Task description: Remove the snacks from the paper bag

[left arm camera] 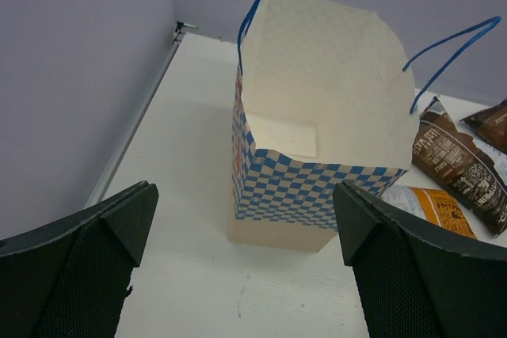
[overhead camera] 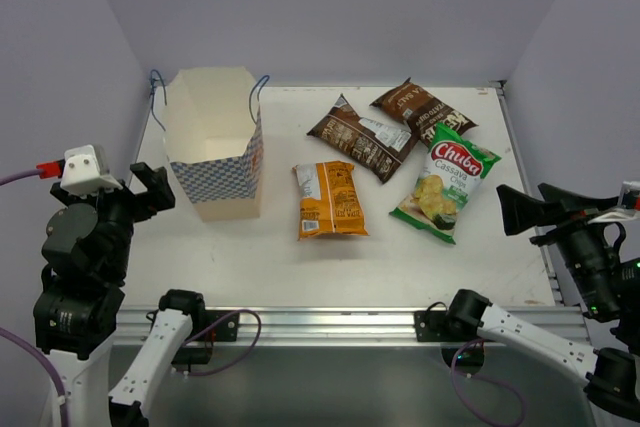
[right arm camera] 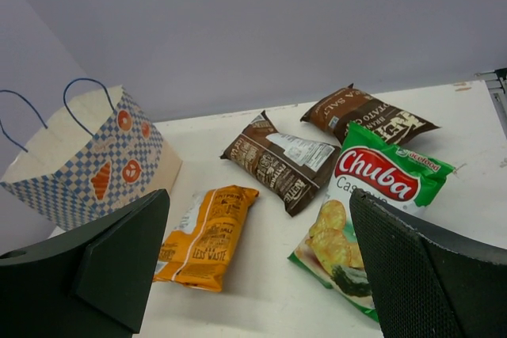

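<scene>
The paper bag [overhead camera: 215, 142] stands upright at the left of the table, mouth open, and its inside [left arm camera: 317, 77] shows no packet. The snacks lie flat on the table to its right: an orange packet [overhead camera: 330, 199], two dark brown packets [overhead camera: 362, 137] [overhead camera: 422, 105] and a green-and-white Chuba packet [overhead camera: 446, 182]. My left gripper [overhead camera: 152, 190] hovers open just left of the bag, holding nothing. At the table's right edge my right gripper [overhead camera: 520, 209] is open and faces the packets [right arm camera: 380, 195].
Purple walls close the table on the left, back and right. A metal rail [overhead camera: 330, 322] runs along the near edge, with both arm bases bolted to it. White tabletop [overhead camera: 260, 257] lies between the packets and the rail.
</scene>
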Controlling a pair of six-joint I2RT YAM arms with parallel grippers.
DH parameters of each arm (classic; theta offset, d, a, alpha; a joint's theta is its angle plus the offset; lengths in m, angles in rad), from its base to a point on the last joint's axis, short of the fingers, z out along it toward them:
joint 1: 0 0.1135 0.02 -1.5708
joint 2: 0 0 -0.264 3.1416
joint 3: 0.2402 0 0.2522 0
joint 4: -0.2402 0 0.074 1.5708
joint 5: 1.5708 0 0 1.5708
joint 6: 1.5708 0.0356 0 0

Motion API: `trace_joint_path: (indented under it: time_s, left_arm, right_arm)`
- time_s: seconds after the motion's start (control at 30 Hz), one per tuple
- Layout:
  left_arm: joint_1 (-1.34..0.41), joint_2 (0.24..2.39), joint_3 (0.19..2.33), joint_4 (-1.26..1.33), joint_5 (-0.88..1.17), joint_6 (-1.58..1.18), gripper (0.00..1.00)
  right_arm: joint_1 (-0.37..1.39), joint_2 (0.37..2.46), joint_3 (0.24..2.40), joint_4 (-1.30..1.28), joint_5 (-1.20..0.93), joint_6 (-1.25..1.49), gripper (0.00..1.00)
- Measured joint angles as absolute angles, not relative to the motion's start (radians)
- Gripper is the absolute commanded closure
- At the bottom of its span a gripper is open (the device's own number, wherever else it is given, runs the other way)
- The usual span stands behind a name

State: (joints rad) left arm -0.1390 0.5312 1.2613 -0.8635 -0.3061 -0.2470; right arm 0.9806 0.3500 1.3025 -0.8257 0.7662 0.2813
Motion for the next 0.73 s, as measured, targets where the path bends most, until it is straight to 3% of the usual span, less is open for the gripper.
trace_joint_path:
  time_s: [0.73]
  left_arm:
    - [-0.152, 0.527, 1.262, -0.925, -0.319, -0.27, 0.0]
  right_arm:
    - [0.981, 0.345, 1.3, -0.81, 0.74, 0.238, 0.01]
